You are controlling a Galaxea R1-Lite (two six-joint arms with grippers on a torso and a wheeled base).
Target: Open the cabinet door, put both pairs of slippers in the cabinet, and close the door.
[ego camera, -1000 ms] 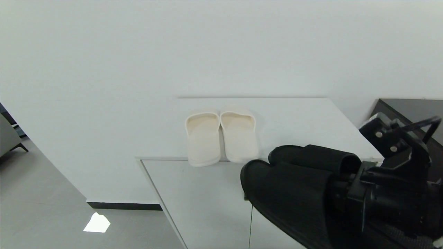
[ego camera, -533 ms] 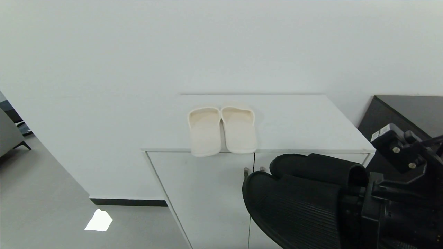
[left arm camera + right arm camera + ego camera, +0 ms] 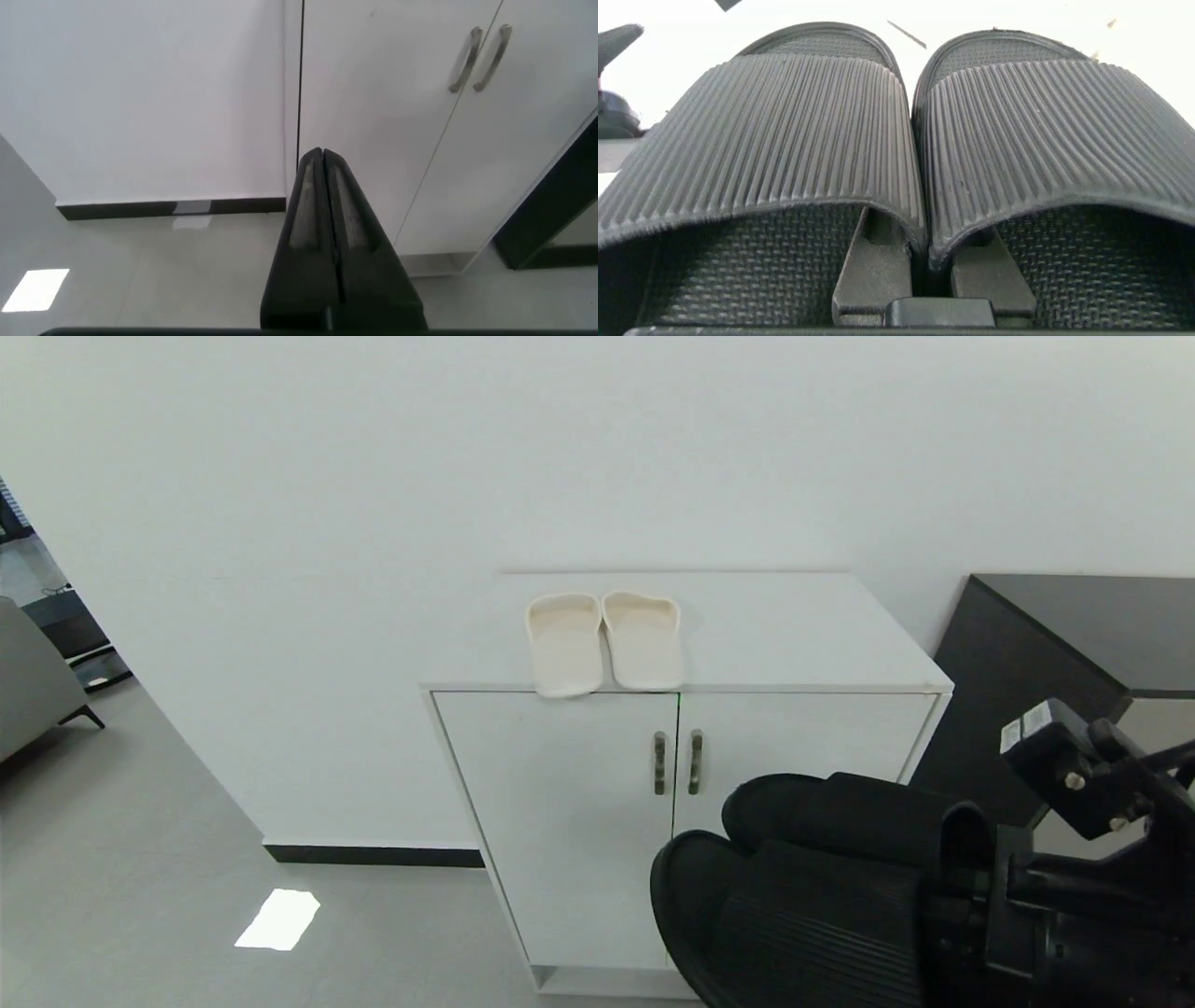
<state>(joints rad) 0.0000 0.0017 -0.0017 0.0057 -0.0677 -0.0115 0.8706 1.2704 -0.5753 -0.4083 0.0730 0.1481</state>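
— Where are the black slippers (image 3: 822,887)?

— In the air in front of the cabinet (image 3: 560,821), low and to the right of its doors (image 3: 569,803), not touching it. The right gripper (image 3: 924,269) has one finger tucked inside each slipper. It pinches the two inner sides together, so the pair hangs side by side with the toes pointing away from the arm.

— What are they made of?

— It looks like soft moulded rubber or foam, with fine ridges across the straps, a pebbled footbed and rounded toes.

— And the other pair?

— The cream slippers (image 3: 604,642) lie flat on the cabinet's top, touching each other. Their open heels reach the front edge and their closed toes face the wall (image 3: 373,476). They are smooth and matte.

— The cabinet itself?

— It is a plain white box with a flat front and both doors shut. Two slim metal bar handles (image 3: 677,763) stand upright on either side of the centre seam. It stands on a grey floor (image 3: 140,859), with a dark unit (image 3: 1074,625) with a flat top just beside it on the right.

— The left gripper (image 3: 322,163)?

— Its long dark fingers are pressed flat together with nothing between them, low over the floor and short of the left door.
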